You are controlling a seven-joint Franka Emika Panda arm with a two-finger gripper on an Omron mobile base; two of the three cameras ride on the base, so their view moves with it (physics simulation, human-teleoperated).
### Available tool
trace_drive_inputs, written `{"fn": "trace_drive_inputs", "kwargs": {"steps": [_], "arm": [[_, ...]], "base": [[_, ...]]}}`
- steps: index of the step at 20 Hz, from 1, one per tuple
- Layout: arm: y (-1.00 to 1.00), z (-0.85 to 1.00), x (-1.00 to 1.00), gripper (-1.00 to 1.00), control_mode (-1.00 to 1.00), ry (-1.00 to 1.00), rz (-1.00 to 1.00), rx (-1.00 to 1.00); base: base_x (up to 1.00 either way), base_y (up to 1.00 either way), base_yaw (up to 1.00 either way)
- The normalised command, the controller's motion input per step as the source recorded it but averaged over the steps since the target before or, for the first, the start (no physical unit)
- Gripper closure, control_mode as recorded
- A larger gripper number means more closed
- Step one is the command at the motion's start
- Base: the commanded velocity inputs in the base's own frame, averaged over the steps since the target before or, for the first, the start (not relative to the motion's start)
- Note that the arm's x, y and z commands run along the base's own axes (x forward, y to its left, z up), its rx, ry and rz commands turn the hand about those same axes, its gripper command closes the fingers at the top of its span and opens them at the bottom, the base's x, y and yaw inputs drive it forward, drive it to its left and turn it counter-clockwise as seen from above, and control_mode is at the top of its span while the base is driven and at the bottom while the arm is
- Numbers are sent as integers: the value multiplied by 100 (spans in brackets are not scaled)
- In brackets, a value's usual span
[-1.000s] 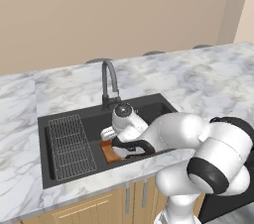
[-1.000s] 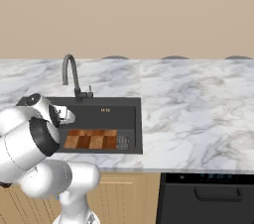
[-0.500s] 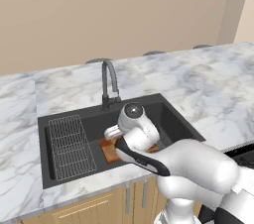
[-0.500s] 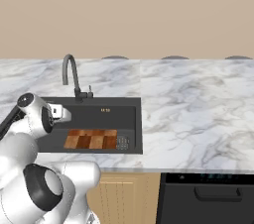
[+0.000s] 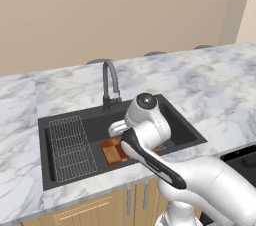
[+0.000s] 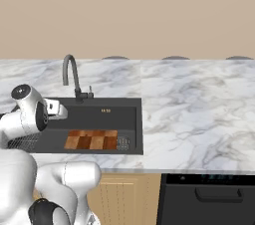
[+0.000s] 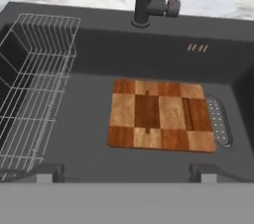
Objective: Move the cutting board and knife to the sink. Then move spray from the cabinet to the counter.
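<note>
The checkered wooden cutting board (image 7: 161, 115) lies flat on the floor of the dark sink (image 7: 94, 64), to the right of the wire rack (image 7: 34, 84). My gripper (image 7: 126, 173) hangs open above the near side of the basin, holding nothing, its fingertips (image 7: 49, 171) well apart. In the left base view my white hand (image 5: 145, 117) covers most of the board (image 5: 114, 151). From the right base view the board (image 6: 92, 139) shows whole in the sink (image 6: 107, 117). The knife and the spray are out of view.
A dark arched faucet (image 5: 107, 77) (image 6: 69, 69) stands at the back rim of the sink. A grey perforated drain (image 7: 218, 121) sits right of the board. White marble counter (image 6: 194, 104) stretches right, over a dark appliance front (image 6: 209, 199).
My hand has shifted a little right over the sink while the elbow swung down toward the cameras. The gripper stays open. The board has not moved.
</note>
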Motion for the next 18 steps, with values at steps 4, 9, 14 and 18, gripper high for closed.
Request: {"fn": "trace_drive_inputs", "kwargs": {"steps": [4,9,14,18], "arm": [[-13,37,-53,-100,-100,0,-3,0],[-17,28,-47,-100,-100,0,-9,0],[-23,23,-50,-100,-100,4,-9,0],[-23,17,-50,-100,-100,2,-5,0]], "base": [[0,0,0],[0,0,0],[0,0,0],[0,0,0]]}}
